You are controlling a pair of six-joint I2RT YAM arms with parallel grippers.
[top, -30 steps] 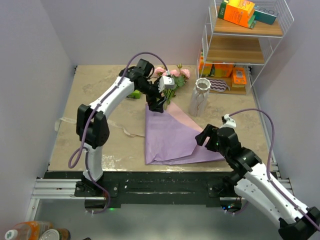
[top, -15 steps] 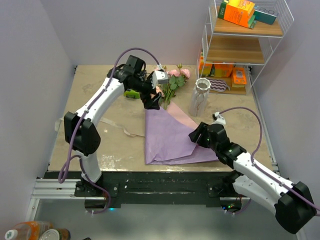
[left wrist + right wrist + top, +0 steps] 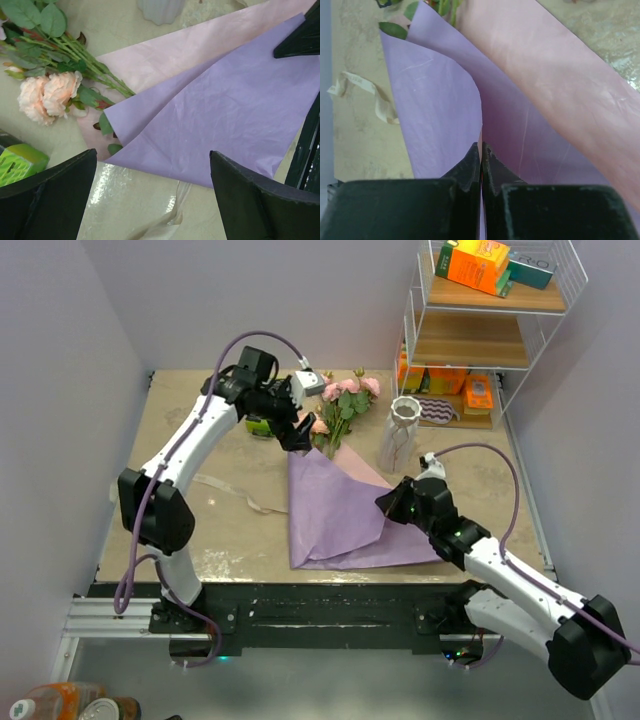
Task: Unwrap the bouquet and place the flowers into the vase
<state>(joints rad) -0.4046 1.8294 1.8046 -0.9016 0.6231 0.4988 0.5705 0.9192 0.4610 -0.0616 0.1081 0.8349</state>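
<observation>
Ribbon is off and the paper lies half open. My right claw is pinched on its lilac edge. My left claw hangs spread above the flowers, which lie at the paper's twelve o'clock. The vase, at their four o'clock, holds none yet.

Beige marbled tabletop, hemmed by pale lilac walls; at its far right corner, white wire shelf rack (orange boxes aboard).
</observation>
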